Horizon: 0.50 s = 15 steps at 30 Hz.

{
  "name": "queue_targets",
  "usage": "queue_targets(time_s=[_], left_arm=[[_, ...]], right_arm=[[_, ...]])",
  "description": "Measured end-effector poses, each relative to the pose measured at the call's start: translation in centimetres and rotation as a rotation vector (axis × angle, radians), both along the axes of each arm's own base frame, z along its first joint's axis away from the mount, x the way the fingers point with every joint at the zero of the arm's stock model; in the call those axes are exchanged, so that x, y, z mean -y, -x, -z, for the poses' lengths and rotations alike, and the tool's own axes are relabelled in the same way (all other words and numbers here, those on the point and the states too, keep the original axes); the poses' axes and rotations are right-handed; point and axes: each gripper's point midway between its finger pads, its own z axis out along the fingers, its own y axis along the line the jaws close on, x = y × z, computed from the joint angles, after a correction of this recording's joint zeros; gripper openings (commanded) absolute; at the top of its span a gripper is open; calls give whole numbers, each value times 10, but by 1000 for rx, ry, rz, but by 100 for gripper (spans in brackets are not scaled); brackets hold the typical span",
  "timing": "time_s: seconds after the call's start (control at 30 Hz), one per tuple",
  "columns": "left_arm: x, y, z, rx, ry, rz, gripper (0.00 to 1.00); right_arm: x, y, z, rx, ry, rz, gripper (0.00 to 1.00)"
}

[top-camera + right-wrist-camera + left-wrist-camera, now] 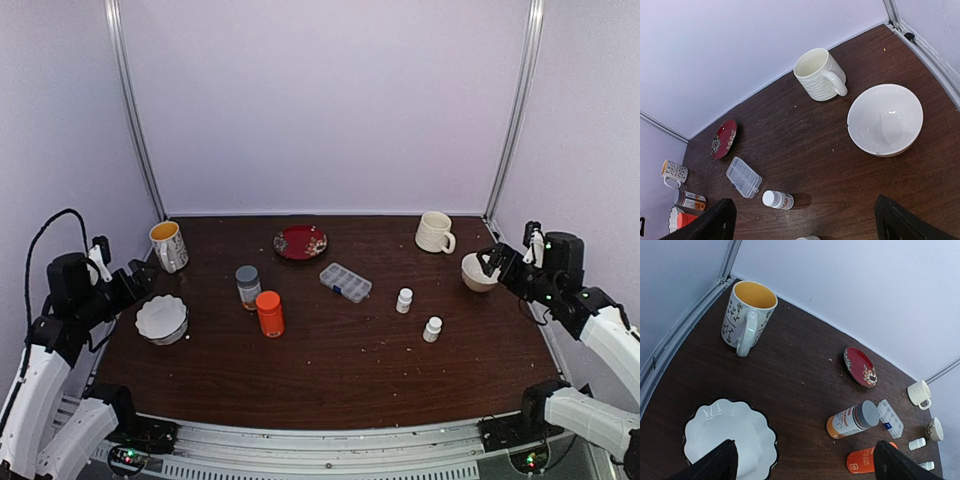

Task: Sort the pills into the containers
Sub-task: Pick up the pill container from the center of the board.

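The clear plastic organiser box (pixel 345 282) lies near the table's middle with its lid down. It also shows in the left wrist view (pixel 890 418) and the right wrist view (pixel 743 177). A few tiny pale specks (pixel 796 105) lie scattered on the dark table; I cannot tell whether they are pills. My left gripper (pixel 140 278) hovers at the left edge over a white scalloped bowl (pixel 730 437), open and empty (pixel 805 470). My right gripper (pixel 492 262) hovers at the right edge by a white bowl (pixel 885 119), open and empty (pixel 805 227).
An orange bottle (pixel 269 313) and a grey-capped bottle (pixel 248 286) stand left of the box. Two small white bottles (pixel 404 300) (pixel 432 329) stand to its right. A red plate (pixel 300 242), a flowered cup (pixel 169 246) and a cream mug (pixel 434 232) stand at the back.
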Motion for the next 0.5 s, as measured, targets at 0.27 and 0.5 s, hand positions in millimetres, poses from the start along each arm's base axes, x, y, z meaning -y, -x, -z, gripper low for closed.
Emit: queue_targets(time_s=[0.27, 0.5], left_arm=[[9, 6, -19, -1, 15, 52, 97], [26, 6, -6, -57, 33, 154, 97]], right_arm=[[-9, 7, 36, -105, -53, -4, 100], [-62, 27, 50, -155, 81, -182, 100]])
